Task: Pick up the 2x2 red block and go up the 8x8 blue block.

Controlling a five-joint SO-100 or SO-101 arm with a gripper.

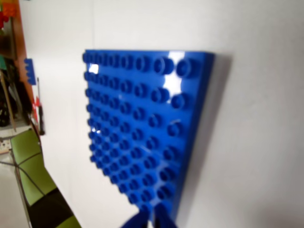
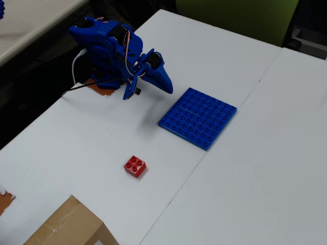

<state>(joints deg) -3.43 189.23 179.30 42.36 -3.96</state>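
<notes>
White matte counter (image 2: 245, 178), made of panels butted with visible seams. On it: flat square blue studded baseplate (image 2: 197, 118), small red four-stud plastic brick (image 2: 135, 166) well apart from it, brown cardboard box (image 2: 69, 227) at the near edge.

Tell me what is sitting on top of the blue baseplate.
Nothing: both views show only bare studs on the blue baseplate. The red brick lies apart on the white table. Whatever is beneath the plate is hidden.
</notes>
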